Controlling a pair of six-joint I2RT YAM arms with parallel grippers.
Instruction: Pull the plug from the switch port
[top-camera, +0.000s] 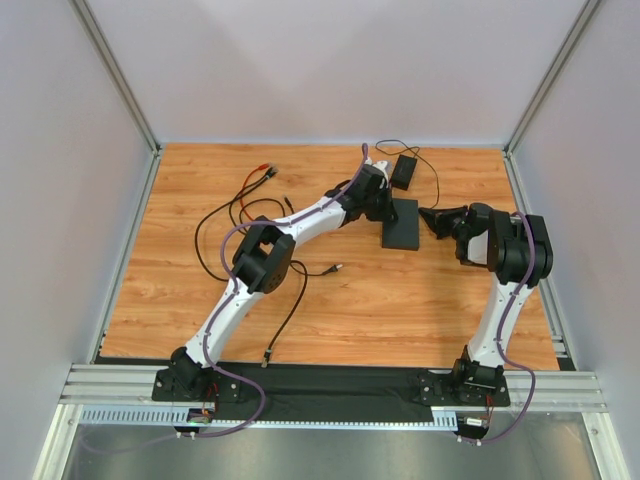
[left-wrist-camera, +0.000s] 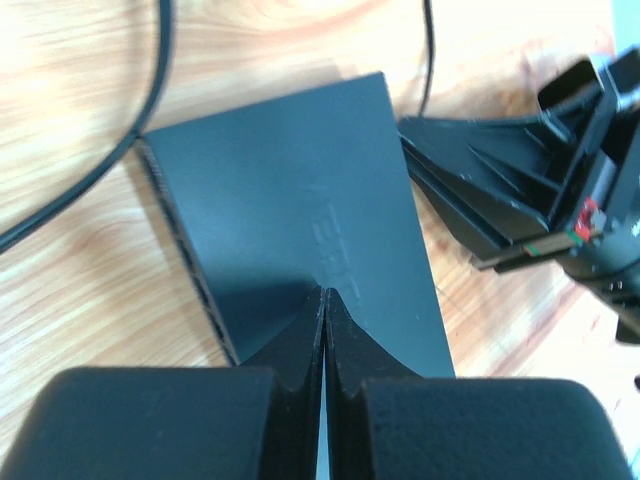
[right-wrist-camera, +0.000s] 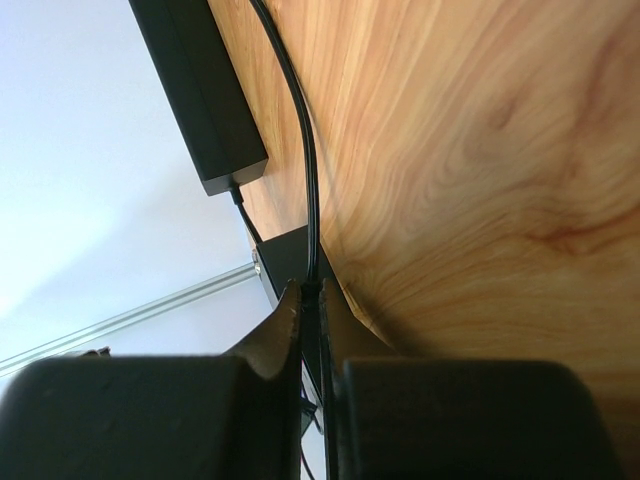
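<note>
The switch is a flat black box lying at the back middle of the wooden table. My left gripper is shut and empty, and its tips rest on the switch's top face. My right gripper is at the switch's right edge. In the right wrist view it is shut on the black plug, whose thin cord runs away from it. The switch's edge shows just behind the tips. I cannot tell whether the plug sits in the port.
A small black adapter brick with the thin cord lies behind the switch and also shows in the right wrist view. Loose black cables, one with a red end, lie at the left. Grey walls enclose the table.
</note>
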